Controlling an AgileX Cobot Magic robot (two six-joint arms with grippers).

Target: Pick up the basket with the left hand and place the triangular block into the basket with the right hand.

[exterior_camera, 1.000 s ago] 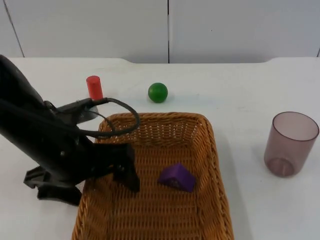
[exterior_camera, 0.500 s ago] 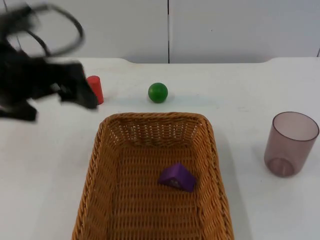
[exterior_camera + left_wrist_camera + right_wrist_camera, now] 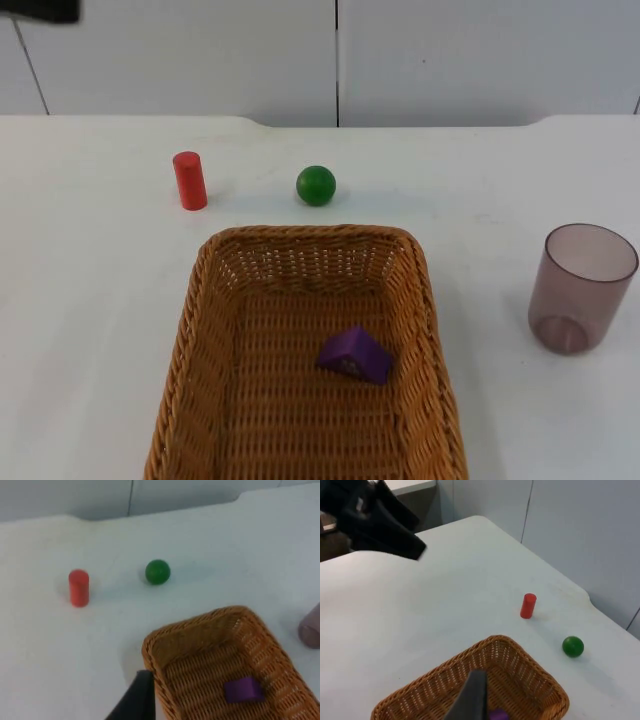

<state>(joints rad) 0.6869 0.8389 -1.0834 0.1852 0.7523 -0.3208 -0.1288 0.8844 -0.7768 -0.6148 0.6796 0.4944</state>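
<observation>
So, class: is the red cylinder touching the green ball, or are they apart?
Apart. The top view shows the red cylinder standing upright and the green ball to its right, with bare white table plainly between them. The left wrist view shows the same gap.

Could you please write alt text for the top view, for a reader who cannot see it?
A wicker basket rests on the white table with a purple triangular block lying inside it. Behind the basket stand a red cylinder and a green ball, apart from each other. A translucent purple cup stands upright to the basket's right.
</observation>
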